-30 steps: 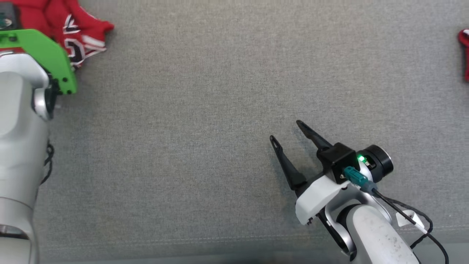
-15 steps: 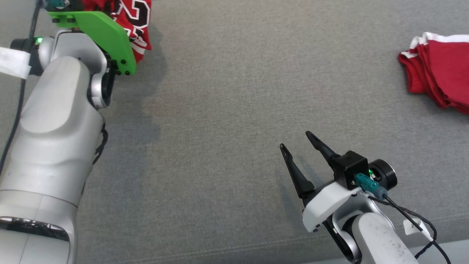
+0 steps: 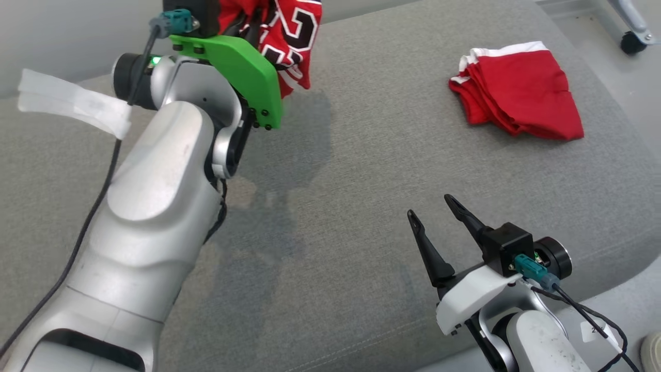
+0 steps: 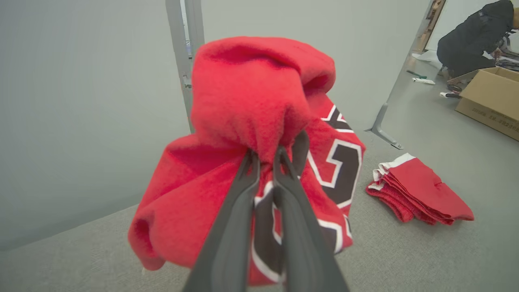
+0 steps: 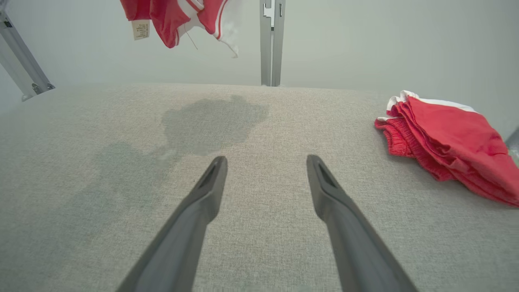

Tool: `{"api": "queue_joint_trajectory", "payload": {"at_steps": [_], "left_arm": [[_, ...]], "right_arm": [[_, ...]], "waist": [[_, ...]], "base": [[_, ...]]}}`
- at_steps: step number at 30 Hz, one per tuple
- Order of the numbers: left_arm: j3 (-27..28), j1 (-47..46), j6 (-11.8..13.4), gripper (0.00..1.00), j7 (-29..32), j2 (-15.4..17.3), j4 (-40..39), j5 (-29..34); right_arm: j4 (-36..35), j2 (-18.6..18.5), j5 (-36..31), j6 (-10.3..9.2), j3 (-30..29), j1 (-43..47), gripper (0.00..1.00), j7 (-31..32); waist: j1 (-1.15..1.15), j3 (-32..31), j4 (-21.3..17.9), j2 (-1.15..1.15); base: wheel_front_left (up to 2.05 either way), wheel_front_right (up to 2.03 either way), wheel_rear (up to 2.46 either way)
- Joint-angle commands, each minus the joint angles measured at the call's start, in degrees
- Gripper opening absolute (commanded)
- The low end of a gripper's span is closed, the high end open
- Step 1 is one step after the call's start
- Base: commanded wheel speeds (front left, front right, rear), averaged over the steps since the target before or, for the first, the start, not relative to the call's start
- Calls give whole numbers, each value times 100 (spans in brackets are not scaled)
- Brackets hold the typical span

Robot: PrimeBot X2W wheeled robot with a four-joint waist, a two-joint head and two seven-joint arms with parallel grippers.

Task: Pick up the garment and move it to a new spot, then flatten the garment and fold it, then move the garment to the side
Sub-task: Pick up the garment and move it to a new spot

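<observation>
Garment [image 4: 251, 93] is up in the air on the left side, above the far part of the grey bench [image 3: 361, 181]. It is red with big black and white letters, and it hangs in a bunch. The left fingers [image 4: 237, 211] are pressed close together and pinch only a small fold of it. That is the first worry. A small pinch can slip, and then the cloth would drop in a heap. It might even fall off the back edge, which looks near.

Under it is a dark shadow [image 5: 211, 121] on the bench. The cloth is all scrunched up, so if it is put down fast it will land in a lump and be hard to make flat.

Next come the right fingers [image 5: 204, 198]. They are spread wide, hold nothing, and sit low over the bench. If the cloth swings that way, it could snag on them.

Far on the right lies a pile of red clothes [image 3: 521, 93], folded. Set down too close, the cloth could knock that pile or mix with it.
</observation>
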Motion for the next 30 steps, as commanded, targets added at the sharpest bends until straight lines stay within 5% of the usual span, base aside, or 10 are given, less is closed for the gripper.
{"api": "queue_joint_trajectory", "payload": {"at_steps": [1, 9, 15, 17, 30], "left_arm": [[-40, 94, 7, 0, -31, -13, -110, -2], [-79, 751, 201, 0, -176, -93, -647, -179], [-143, 1433, 312, 2, -298, 171, -298, -137], [-153, 1621, 342, 100, -373, 239, -135, -133], [33, 2175, 484, 100, -645, 666, 287, -256]], "right_arm": [[-24, -3, -13, -8, -12, 72, 100, 12], [-85, -1, 78, -8, -119, 51, 100, -89], [-22, -3, 116, -8, -80, -54, 100, -162], [-15, -3, 99, -8, -74, -87, 100, -194], [99, -4, 59, -9, -64, -19, 100, -169]], "waist": [[0, 9, -256, 0], [0, 303, -260, 0], [0, 451, -120, 0], [0, 467, -72, 0], [0, 181, 106, 0]], "base": [[0, 0, 0], [0, 0, 0], [0, 0, 0], [0, 0, 0], [0, 0, 0]]}}
